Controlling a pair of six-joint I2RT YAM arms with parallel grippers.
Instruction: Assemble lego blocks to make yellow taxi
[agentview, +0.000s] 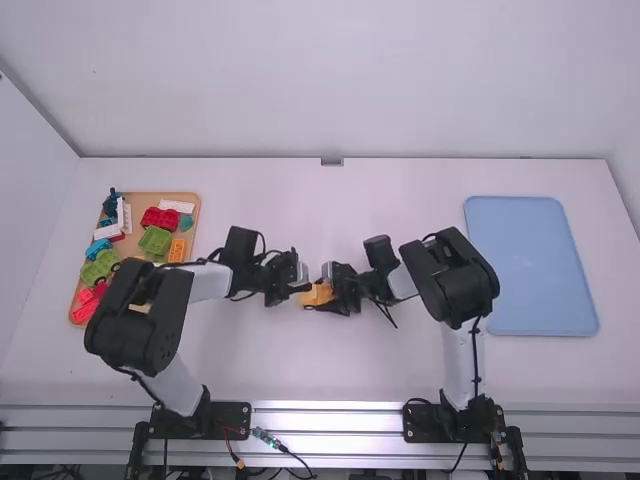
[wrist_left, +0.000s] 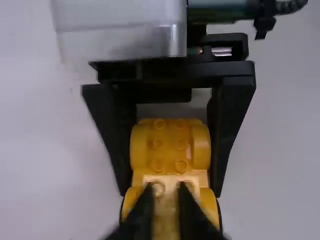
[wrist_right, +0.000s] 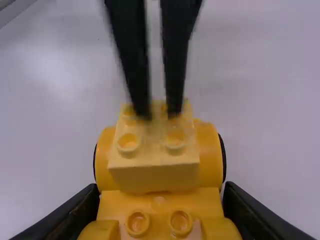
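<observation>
A tray (agentview: 160, 195) is lying at the surface's (agentview: 330, 370) left side, with loose pieces (agentview: 155, 240) lying in it, and a second tray (agentview: 530, 265) is lying at the right; well apart from both, between them, the toy car (agentview: 318, 294) is sitting between the right gripper's (agentview: 326, 296) fingers, a block (wrist_right: 154, 175) resting on it

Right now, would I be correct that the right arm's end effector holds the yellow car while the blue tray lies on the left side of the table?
Not quite: the high view shows the blue tray on the table's right side. The right arm's end effector does hold the yellow car.
</observation>
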